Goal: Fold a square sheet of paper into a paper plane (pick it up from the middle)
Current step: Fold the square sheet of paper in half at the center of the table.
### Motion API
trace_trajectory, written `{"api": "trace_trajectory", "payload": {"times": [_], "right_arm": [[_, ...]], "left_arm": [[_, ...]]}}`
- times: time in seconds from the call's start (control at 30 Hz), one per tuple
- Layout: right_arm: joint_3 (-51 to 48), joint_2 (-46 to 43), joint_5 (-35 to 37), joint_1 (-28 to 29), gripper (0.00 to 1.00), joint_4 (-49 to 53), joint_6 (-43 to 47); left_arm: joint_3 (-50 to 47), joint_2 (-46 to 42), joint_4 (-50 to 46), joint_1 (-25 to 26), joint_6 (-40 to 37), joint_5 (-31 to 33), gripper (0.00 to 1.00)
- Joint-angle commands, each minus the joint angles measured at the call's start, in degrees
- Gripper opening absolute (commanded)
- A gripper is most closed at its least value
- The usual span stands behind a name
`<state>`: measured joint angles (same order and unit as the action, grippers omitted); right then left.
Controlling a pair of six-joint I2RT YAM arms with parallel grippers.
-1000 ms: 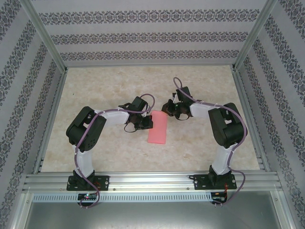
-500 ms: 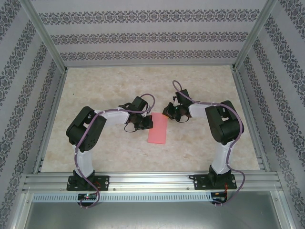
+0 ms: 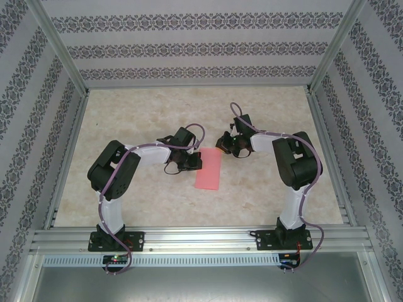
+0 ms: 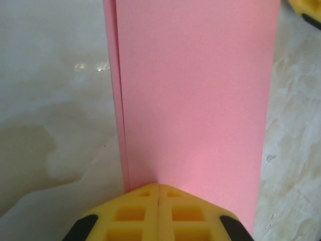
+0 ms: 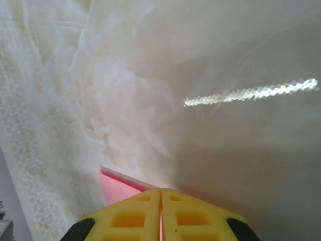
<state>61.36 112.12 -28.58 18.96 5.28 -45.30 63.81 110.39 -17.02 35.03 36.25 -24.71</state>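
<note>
The square sheet of paper is pink and lies on the table folded in half into a narrow rectangle. Its two layers show slightly offset along the left edge in the left wrist view. My left gripper is shut, and its yellow tips rest on the paper's left long side. My right gripper is shut at the paper's far right corner. In the right wrist view pink shows in the slit between the pads, and the paper's corner sticks out to their left.
The marbled table is walled by patterned panels and aluminium posts. An aluminium rail at the near edge carries both arm bases. Both forearms reach inward toward the table's middle.
My right wrist shifted slightly at the paper's far corner, dipping nearer and then back. The left arm and the paper have stayed where they were.
</note>
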Motion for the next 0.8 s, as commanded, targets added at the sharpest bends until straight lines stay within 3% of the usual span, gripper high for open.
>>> {"api": "trace_trajectory", "payload": {"times": [0.0,0.13,0.57,0.77], "right_arm": [[-1.66,2.52,0.86,-0.32,0.09,-1.59,-0.74],[-2.25,2.77,3.56,-0.32,0.09,-0.05,-0.64],[2.03,-6.61,0.32,-0.65,0.12,4.71,0.77],[1.09,-5.23,0.81,-0.23,0.12,4.06,0.31]], "left_arm": [[-1.21,2.99,-6.19,0.51,-1.45,4.85,0.0],[-1.38,3.01,-6.07,0.53,-1.45,4.84,0.0],[-1.49,3.01,-6.01,0.48,-1.53,4.82,0.0],[-1.23,3.18,-5.92,0.53,-1.53,4.62,0.0]]}}
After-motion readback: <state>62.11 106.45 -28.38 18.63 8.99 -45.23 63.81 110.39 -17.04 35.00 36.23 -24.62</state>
